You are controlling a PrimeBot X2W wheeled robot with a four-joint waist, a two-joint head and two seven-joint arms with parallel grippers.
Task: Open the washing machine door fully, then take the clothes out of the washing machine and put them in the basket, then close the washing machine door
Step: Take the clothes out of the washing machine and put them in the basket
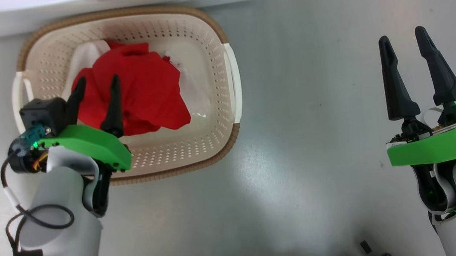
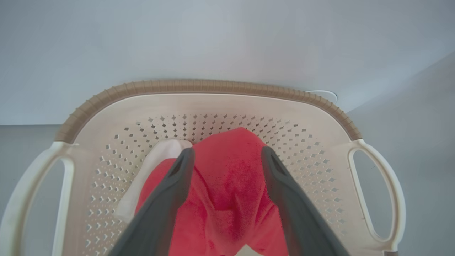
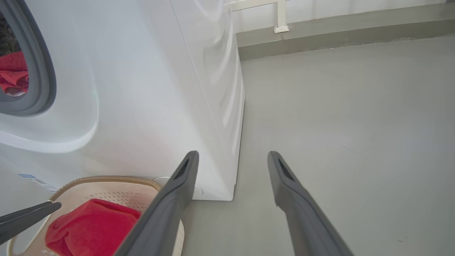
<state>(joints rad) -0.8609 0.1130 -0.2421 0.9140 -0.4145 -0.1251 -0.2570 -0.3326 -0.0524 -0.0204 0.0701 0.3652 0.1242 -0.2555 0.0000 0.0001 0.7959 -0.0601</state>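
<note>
The red garment lies heaped in the basket over some white cloth. The basket stands on the floor, just in front of the washing machine. My left hand hangs above the heap, spread wide and holding nothing. The right hand is also wide open and empty, well apart over the floor.

My worry is this: in the left wrist view the fingers stand on both sides of a raised fold. If I lift carelessly, the fabric may catch on a finger and come out over the rim. The basket looks light to me, so a bump could push it away.

The right wrist view gives me what the head view cannot: more red cloth inside the drum, behind the grey rubber ring. Closing the door now would therefore be too early.
</note>
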